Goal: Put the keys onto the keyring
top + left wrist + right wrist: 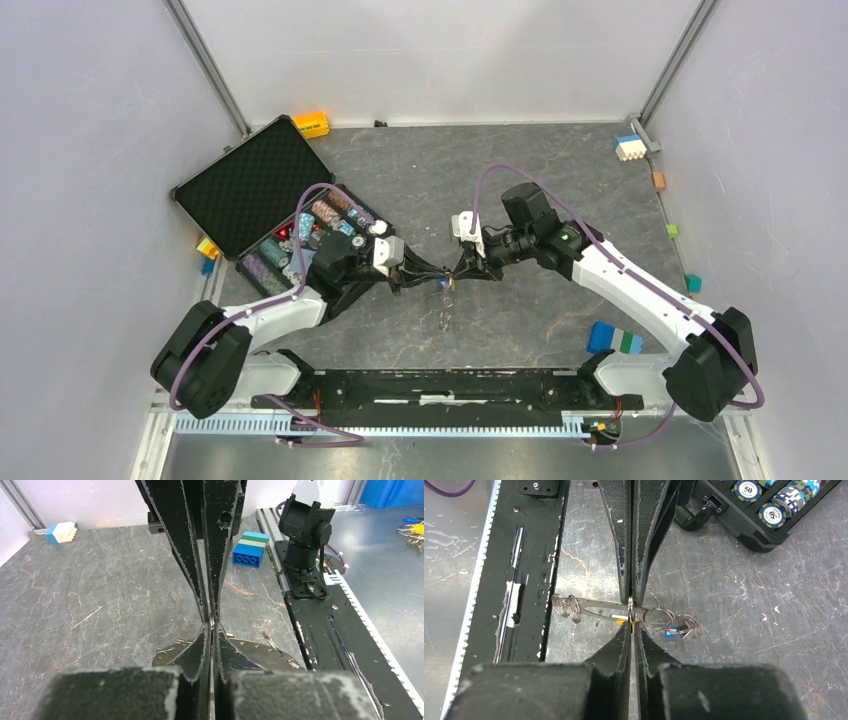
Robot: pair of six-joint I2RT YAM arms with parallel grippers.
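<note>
The keyring point(599, 611) is held up off the table, just to the right of the poker chip case point(240, 185). The left gripper point(445, 280) is squeezed tight on its middle. The right gripper point(468, 272) is nearly closed at the yellow key point(624, 624). I cannot tell if it grips it. The blue key point(669, 633) sits by the loops, maybe already on. The yellow one looks left to do.

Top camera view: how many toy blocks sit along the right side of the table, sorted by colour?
Blue-and-white block: 1
Blue, green and white block: 1
Orange-brown cube: 1
Green cube: 1
Teal cube: 1
Total: 5
</note>
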